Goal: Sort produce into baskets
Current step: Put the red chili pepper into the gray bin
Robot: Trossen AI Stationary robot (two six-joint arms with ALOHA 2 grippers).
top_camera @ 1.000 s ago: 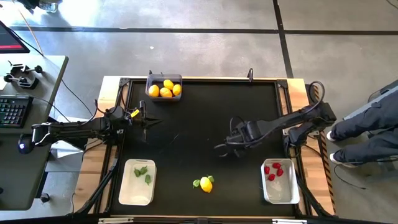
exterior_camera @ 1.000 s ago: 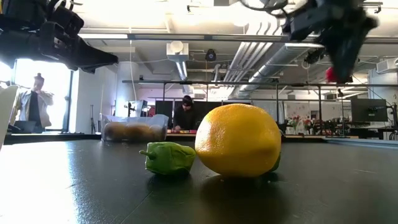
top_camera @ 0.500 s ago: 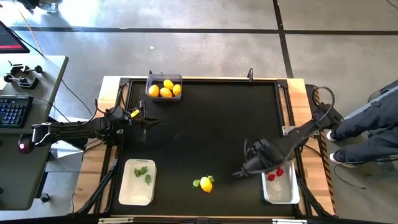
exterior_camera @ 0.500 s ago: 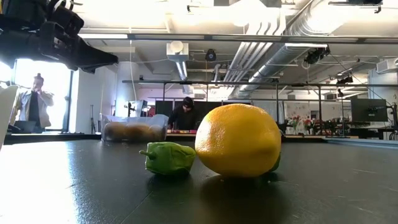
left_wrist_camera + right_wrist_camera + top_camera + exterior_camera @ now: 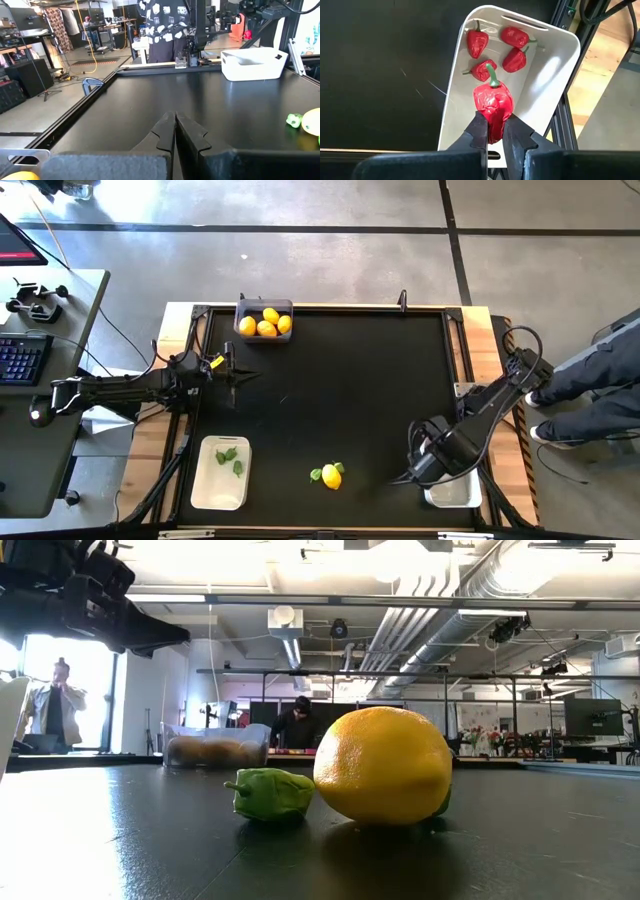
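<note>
Two arms are mine, and I am going from left to right. My left gripper [image 5: 175,131] is waiting over the left side of the black table [image 5: 320,380], with its jaws pressed together and nothing in them. Near it, the white basket with green pieces [image 5: 221,472] is sitting at the front, and the grey basket of lemons [image 5: 264,320] at the back. One lemon [image 5: 331,476] and two green pieces [image 5: 316,474] are lying loose in the front middle, touching each other. My right gripper [image 5: 492,131] is hanging above the white basket of red pieces [image 5: 555,60], pinching a red pepper [image 5: 493,102]. I think I am doing the drop step now. Next I am needing to open these jaws so it falls in beside the four red ones.
</note>
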